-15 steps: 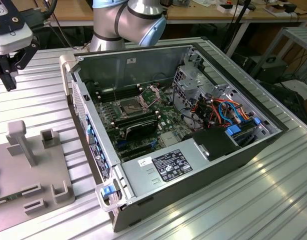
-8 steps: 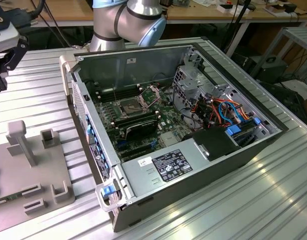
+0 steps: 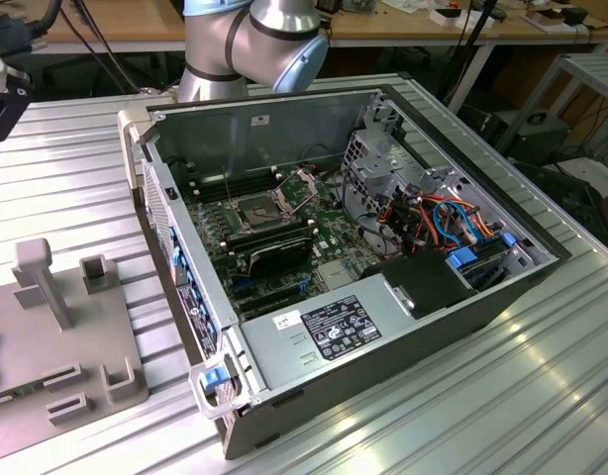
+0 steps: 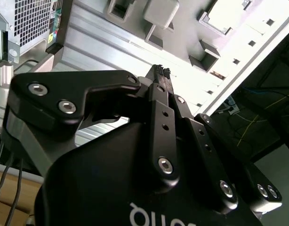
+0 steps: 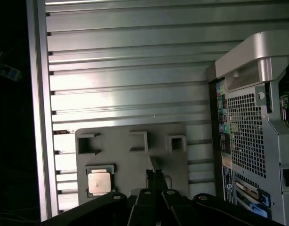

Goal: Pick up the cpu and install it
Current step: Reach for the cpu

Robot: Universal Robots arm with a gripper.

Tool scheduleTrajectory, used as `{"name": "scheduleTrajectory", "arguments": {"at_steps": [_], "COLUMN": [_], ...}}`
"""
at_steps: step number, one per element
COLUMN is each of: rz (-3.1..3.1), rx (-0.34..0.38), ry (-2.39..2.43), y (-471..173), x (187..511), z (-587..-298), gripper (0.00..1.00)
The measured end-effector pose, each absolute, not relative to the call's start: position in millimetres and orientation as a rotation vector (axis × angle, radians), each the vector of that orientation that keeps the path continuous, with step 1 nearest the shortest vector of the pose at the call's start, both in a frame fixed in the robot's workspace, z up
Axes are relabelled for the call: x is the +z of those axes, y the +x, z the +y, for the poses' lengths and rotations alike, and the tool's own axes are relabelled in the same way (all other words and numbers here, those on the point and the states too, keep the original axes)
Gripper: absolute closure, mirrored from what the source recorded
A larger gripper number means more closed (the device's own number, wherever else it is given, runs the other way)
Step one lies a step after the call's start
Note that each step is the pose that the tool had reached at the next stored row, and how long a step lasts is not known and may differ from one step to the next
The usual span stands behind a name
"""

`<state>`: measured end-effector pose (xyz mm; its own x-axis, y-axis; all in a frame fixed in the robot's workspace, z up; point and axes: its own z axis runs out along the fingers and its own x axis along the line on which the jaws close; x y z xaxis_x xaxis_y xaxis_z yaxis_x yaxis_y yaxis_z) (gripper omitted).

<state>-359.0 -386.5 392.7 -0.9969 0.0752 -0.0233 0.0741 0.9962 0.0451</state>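
Gripper (image 5: 155,173) fingers pressed together at the tips, nothing between them; same in the second wrist view (image 4: 161,70): claw narrow, empty. It hangs over the grey fixture plate (image 5: 135,160).

The cpu (image 5: 99,182) lies flat in a square recess of that plate, dull metal top up. It is near the fingertips but apart from them, not touched. 3 more raised pockets stand in a row on the plate beyond the cpu, none holding a chip.

In the exterior view the fixture plate (image 3: 76,346) is at lower left of the frame, with 1 upright post and several small brackets on it. It rests on the ribbed aluminium table (image 3: 462,396).

The computer case (image 3: 284,119) lies on its side, open, in the middle of the frame, just beside the plate. Its perforated rear panel shows in the first wrist view (image 5: 252,117).

Inside the case:
- socket (image 3: 259,210), frame hinged up and open
- black memory sticks (image 3: 279,259), just beside the socket
- power supply (image 3: 334,322), at the near edge
- coloured cables, toward the exterior view's right

Robot arm (image 3: 254,40) base at upper middle, behind the case. Wooden benches run along the top edge of the frame.
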Motion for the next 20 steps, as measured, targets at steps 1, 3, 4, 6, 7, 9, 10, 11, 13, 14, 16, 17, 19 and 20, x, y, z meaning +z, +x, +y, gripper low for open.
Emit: {"name": "scheduleTrajectory", "arguments": {"at_steps": [1,3,4,6,7,9,10,11,13,14,16,17,19,20], "rz": [3.114,3.114,3.114,3.114,3.114,3.114,3.114,3.114,3.114,3.114,3.114,3.114,3.114,3.114], "rx": [0.069,0.069,0.069,0.069,0.069,0.069,0.069,0.069,0.069,0.069,0.069,0.069,0.069,0.069], "ry": [0.117,0.117,0.117,0.117,0.117,0.116,0.117,0.117,0.117,0.117,0.117,0.117,0.117,0.116], "y": [-361,-366,-368,-371,-373,-379,-380,-383,-386,-388,-391,-393,-395,-395], "x": [393,393,393,393,393,393,393,393,393,393,393,393,393,393], "z": [-386,-386,-386,-386,-386,-385,-385,-385,-385,-385,-385,-385,-385,-385], "gripper": [0.89,0.89,0.89,0.89,0.89,0.89,0.89,0.89,0.89,0.89,0.89,0.89,0.89,0.89]}}
